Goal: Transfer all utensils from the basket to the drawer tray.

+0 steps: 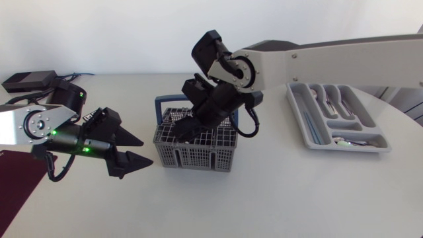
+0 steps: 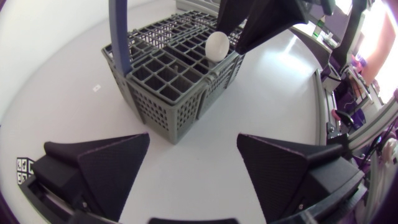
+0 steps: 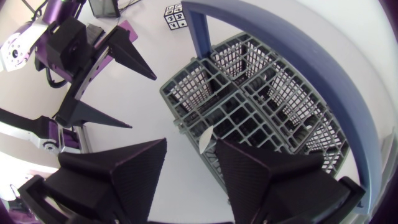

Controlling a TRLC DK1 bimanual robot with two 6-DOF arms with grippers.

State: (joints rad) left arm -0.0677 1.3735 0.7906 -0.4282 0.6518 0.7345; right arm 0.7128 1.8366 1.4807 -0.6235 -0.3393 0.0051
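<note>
The grey utensil basket (image 1: 195,151) with a blue handle (image 1: 160,106) stands mid-table. My right gripper (image 1: 189,127) is above its left-hand compartments. In the right wrist view that gripper (image 3: 191,146) is open, with the tip of a white utensil (image 3: 204,138) in the gap, close to one finger (image 3: 273,177). In the left wrist view the utensil's white rounded end (image 2: 217,45) sticks up from the basket (image 2: 168,87) under the right gripper's fingers (image 2: 267,25). My left gripper (image 1: 137,151) (image 2: 193,158) is open and empty, just left of the basket. The grey drawer tray (image 1: 299,114) lies at the right.
The tray holds several utensils (image 1: 334,100) in its compartments. A dark red mat (image 1: 20,188) lies at the table's front left, and black devices (image 1: 28,80) sit at the back left. A small printed marker (image 3: 173,17) lies left of the basket (image 3: 261,112).
</note>
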